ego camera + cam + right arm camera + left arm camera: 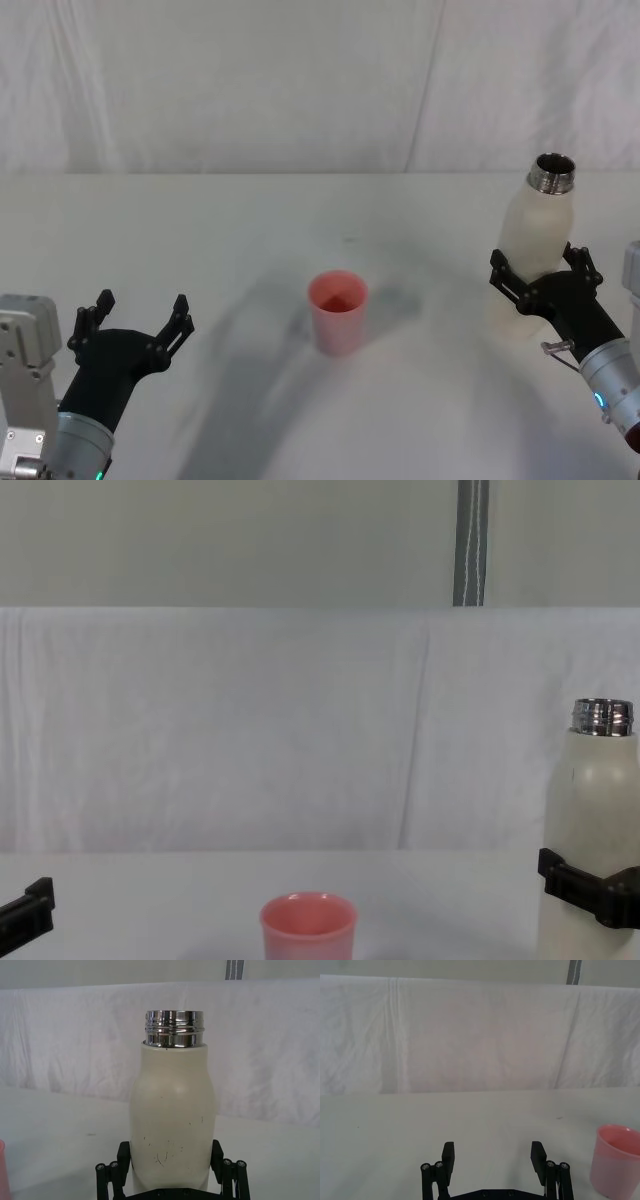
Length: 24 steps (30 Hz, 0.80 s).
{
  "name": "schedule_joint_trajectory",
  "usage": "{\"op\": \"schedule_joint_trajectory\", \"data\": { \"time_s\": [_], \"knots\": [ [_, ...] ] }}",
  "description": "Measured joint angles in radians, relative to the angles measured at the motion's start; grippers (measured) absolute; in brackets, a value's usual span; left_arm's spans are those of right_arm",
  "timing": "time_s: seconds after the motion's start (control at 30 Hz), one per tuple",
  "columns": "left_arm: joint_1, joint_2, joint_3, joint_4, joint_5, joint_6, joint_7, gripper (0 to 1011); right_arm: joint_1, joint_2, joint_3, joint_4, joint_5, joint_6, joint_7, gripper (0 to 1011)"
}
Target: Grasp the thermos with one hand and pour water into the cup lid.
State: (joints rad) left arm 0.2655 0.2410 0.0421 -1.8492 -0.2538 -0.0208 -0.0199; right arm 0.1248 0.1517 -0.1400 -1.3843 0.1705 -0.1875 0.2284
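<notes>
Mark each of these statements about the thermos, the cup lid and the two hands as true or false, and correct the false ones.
1. The right hand has its fingers on either side of the thermos. True.
2. The thermos is tilted over the cup lid. False: it stands upright, off to the cup lid's right.
3. The left hand holds the cup lid. False: it is open and holds nothing, left of the cup lid.
4. The thermos neck is uncapped. True.
</notes>
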Motion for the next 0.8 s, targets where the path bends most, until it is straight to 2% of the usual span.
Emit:
{"op": "schedule_joint_trajectory", "data": {
  "time_s": [0.8],
  "knots": [
    [0.000, 0.000, 0.000, 0.000, 0.000, 0.000, 0.000, 1001, -0.032, 0.011, 0.002, -0.050, 0.005, 0.021, -0.005, 1001]
  ]
}}
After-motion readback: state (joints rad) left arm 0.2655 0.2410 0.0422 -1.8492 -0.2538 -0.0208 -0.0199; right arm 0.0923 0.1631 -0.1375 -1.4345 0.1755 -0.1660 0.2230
